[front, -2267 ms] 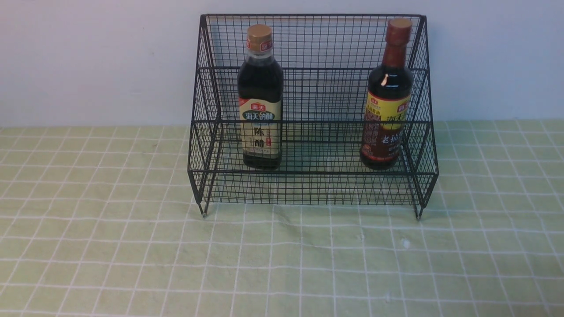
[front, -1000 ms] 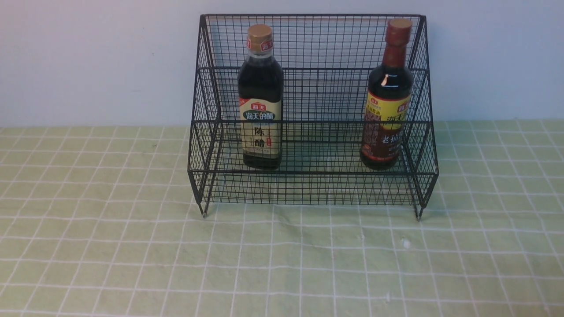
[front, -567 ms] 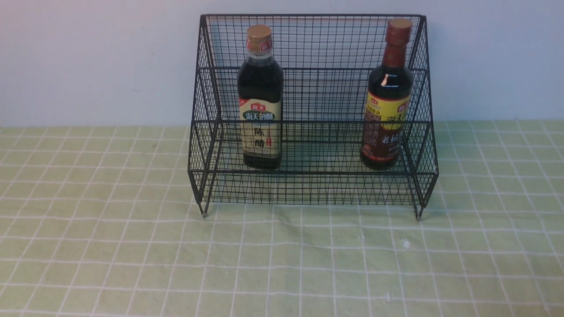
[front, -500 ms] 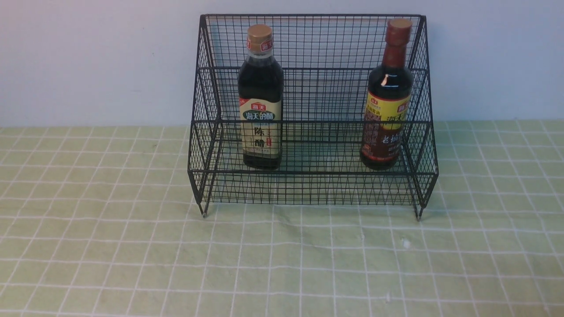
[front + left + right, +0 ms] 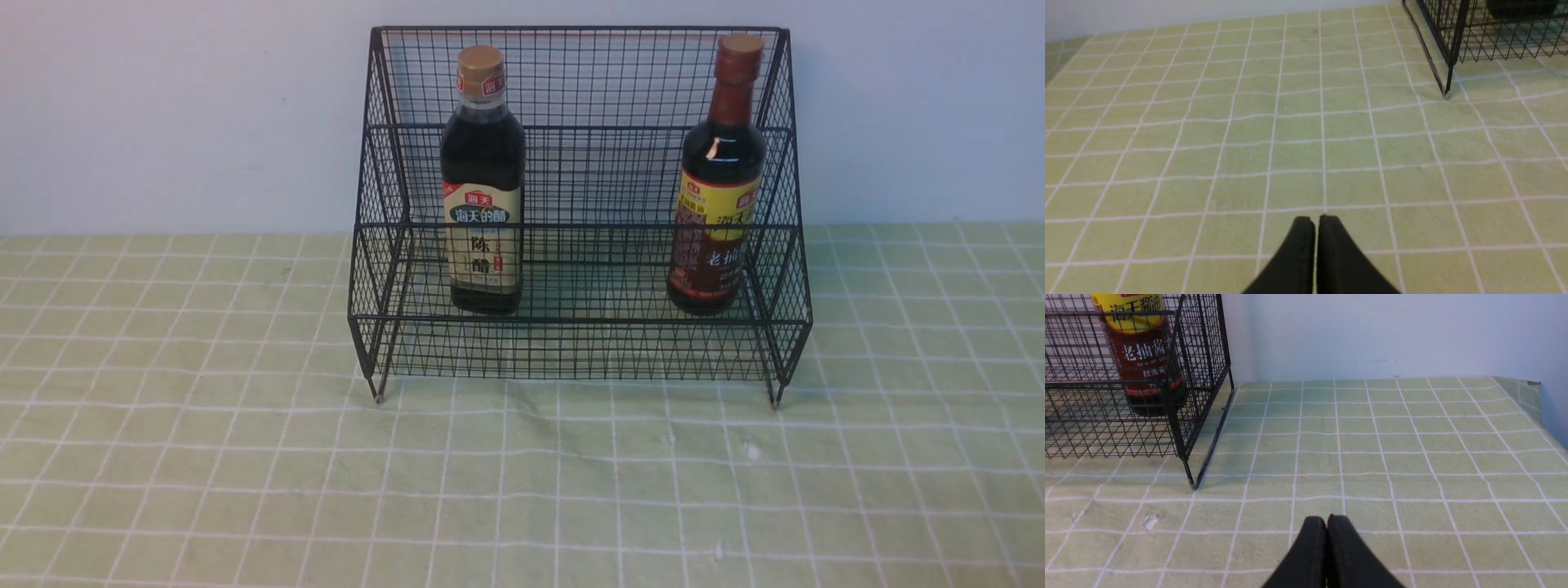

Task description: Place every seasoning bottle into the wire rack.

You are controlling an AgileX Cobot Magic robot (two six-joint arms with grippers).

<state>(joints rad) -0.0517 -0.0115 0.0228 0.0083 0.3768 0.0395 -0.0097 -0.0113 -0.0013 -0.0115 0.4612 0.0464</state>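
Both seasoning bottles (image 5: 482,180) (image 5: 718,175) stand upright in the wire rack (image 5: 580,220); both grippers' (image 5: 1316,220) (image 5: 1326,520) jaws are closed and empty, so no further placement appears necessary.

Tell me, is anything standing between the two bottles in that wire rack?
No. In the front view, only bare mesh shelf of the wire rack lies between the gold-capped bottle and the red-necked bottle.

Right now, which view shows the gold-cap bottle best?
Front view: the gold-cap bottle stands whole and upright in the rack, label readable. Left wrist view catches only a dark base at its edge, too cropped to identify. Right wrist view shows only the other bottle.
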